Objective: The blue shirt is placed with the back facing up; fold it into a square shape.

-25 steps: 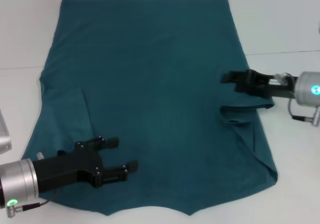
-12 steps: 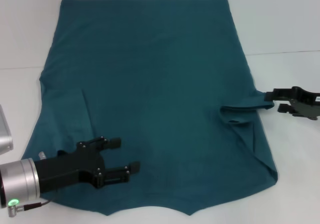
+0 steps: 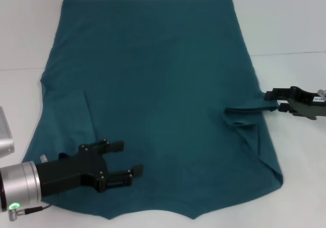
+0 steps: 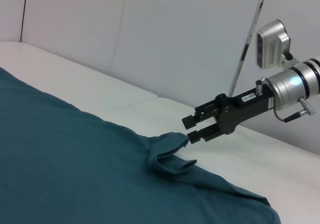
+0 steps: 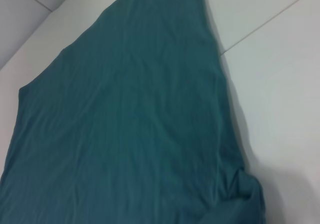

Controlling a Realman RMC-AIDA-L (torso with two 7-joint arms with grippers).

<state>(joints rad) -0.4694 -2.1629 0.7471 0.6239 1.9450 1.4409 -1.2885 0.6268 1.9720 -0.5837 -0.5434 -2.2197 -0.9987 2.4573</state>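
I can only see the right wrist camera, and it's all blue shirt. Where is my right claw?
Observer: The head view shows the right gripper at the right edge of the shirt, next to the bunched-up sleeve.
Operator: Is it pinching the sleeve?
Observer: No. In the left wrist view its fingers are apart, with the tips just beside the sleeve and no cloth between them.
Operator: And my other claw?
Observer: The left gripper is over the near left part of the shirt. It is open too.
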